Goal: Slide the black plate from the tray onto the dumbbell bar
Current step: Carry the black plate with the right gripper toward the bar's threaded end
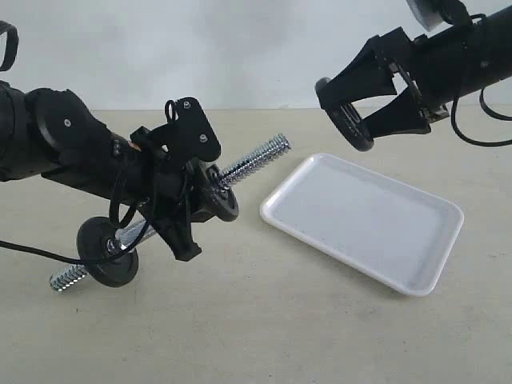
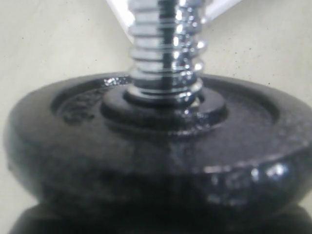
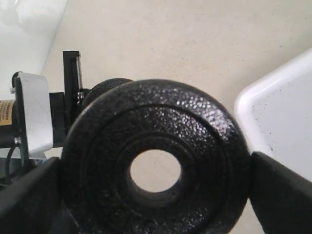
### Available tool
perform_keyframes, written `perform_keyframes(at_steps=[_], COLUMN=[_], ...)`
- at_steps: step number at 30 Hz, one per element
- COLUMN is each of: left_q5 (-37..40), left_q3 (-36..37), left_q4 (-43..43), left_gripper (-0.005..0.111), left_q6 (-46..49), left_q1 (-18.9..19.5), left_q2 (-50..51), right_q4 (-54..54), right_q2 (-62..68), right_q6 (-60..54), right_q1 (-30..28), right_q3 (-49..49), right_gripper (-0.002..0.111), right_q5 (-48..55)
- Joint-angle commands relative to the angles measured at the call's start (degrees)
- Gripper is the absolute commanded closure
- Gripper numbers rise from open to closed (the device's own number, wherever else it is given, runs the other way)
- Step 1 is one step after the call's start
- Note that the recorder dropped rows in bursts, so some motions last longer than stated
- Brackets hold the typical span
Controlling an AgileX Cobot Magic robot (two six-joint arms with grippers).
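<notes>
The black plate (image 3: pixel 200 126) is pebbled cast metal with a dull sheen. The dumbbell bar (image 2: pixel 163 48) is glossy threaded chrome; the tray (image 1: pixel 364 220) is smooth glossy plastic.

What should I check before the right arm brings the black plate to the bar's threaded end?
1. Right gripper pinches the black plate by its rim, both sides: ok.
2. Plate in the air, clear of the tray: ok.
3. Left gripper clamps the dumbbell bar mid-shaft, bar tilted: ok.
4. Threaded end facing the plate is bare, no nut on it: ok.
5. Plate hole lined up with that end: not ok; the plate hangs apart, above and to the right of it in the exterior view.
</notes>
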Motion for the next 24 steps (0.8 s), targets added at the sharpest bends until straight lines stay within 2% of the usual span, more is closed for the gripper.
perform_keyframes(at_steps=[1, 5, 13, 24], left_q5=[-7.14, -7.71, -8.25, -8.11], left_q3=[-1.83, -1.83, -1.83, -1.83], left_q4=[-3.07, -4.51, -5.59, -6.45], left_gripper=[0.102, 0.102, 0.102, 0.102], left_q6=[-0.99, -0.99, -0.99, -0.99], left_q1=[-0.21, -0.21, -1.94, -2.34], left_q2=[-2.21, -2.21, -2.21, -2.21], right_q4=[5.73, 6.61, 5.96, 5.92], right_q2=[-1.27, -1.27, 0.41, 0.41], right_q6=[-0.1, 0.1, 0.04, 0.41], right_q1=[0.05, 0.6, 6.42, 6.69], right_q3=[-0.29, -0.29, -0.29, -0.29], right_gripper=[0.108, 0.108, 0.108, 0.108], right_q5=[1.05, 1.05, 1.05, 1.05])
